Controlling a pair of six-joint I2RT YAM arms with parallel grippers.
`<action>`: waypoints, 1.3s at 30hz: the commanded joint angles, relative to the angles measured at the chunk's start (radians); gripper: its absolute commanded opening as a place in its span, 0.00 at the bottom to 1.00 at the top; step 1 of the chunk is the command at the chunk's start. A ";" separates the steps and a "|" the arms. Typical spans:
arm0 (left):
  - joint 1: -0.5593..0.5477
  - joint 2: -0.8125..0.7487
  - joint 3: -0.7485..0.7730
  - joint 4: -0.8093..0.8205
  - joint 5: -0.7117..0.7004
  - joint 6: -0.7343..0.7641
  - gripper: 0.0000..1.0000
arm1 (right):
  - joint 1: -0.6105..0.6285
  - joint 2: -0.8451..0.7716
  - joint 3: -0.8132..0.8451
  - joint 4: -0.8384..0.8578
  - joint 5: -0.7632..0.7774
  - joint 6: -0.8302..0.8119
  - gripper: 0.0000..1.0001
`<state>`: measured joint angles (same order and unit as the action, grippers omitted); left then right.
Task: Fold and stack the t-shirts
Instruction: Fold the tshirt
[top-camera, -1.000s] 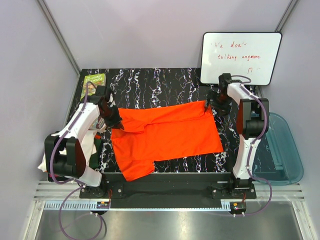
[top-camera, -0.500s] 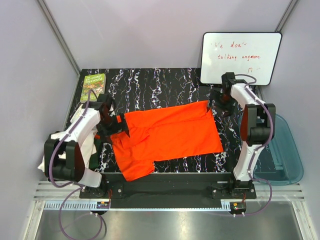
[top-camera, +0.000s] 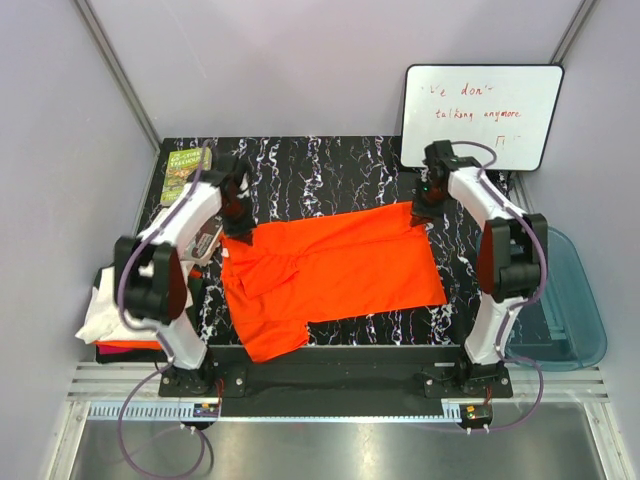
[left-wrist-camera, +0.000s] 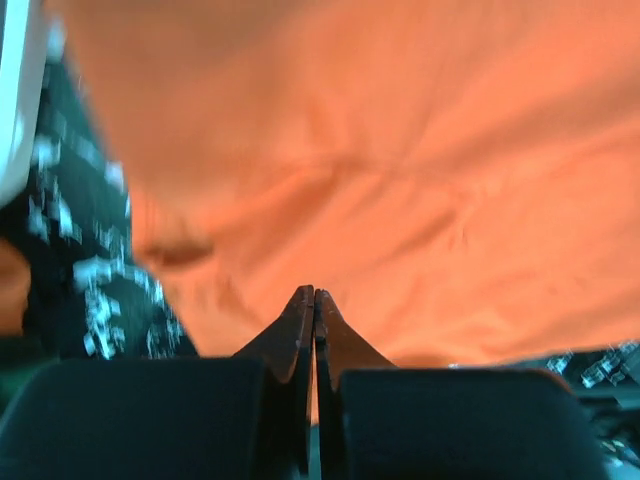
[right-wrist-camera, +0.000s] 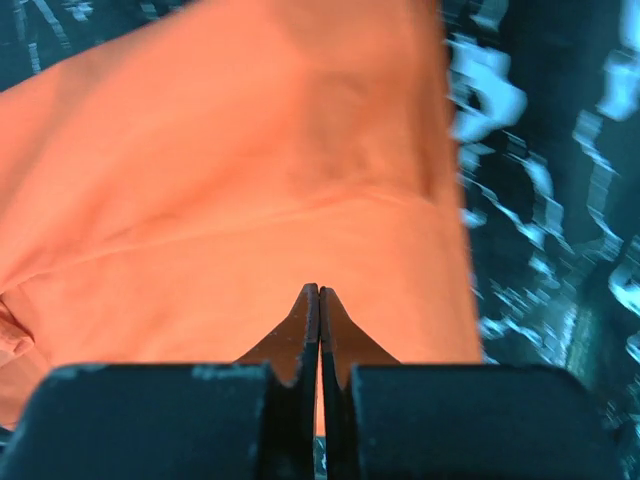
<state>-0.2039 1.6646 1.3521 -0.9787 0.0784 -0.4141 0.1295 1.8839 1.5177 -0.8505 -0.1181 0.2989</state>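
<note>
A bright orange t-shirt (top-camera: 335, 270) lies spread across the black marbled table (top-camera: 320, 170), one sleeve hanging toward the near edge. My left gripper (top-camera: 238, 222) is at its far left corner and is shut; in the left wrist view its tips (left-wrist-camera: 314, 292) meet over the orange cloth (left-wrist-camera: 400, 150). My right gripper (top-camera: 422, 208) is at the far right corner, also shut, with its tips (right-wrist-camera: 319, 288) over the cloth (right-wrist-camera: 250, 180) near the edge. No cloth shows pinched between either pair of fingers. A white t-shirt (top-camera: 100, 312) and a red-orange one (top-camera: 130, 345) are piled at the left.
A small green book (top-camera: 186, 165) lies at the table's far left corner. A whiteboard (top-camera: 480, 115) leans at the back right. A translucent blue tub (top-camera: 572, 300) sits off the table's right side. Bare marbled surface (right-wrist-camera: 540, 200) runs beside the shirt's right edge.
The left gripper moved slightly farther back at the shirt's far left corner. The right gripper shifted slightly left onto the far right corner. Both jaws went shut.
</note>
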 joint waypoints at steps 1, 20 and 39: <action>-0.031 0.193 0.165 0.015 -0.074 0.054 0.00 | 0.082 0.102 0.126 0.005 0.041 -0.018 0.00; -0.089 0.800 0.790 -0.233 -0.247 0.023 0.00 | 0.108 0.488 0.427 -0.059 0.189 0.031 0.00; -0.068 0.453 0.770 -0.037 -0.108 0.043 0.00 | 0.104 0.226 0.457 -0.076 0.284 -0.018 0.18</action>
<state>-0.2729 2.4229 2.2169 -1.1320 -0.0673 -0.3992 0.2367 2.3466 2.0129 -0.9363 0.0811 0.3016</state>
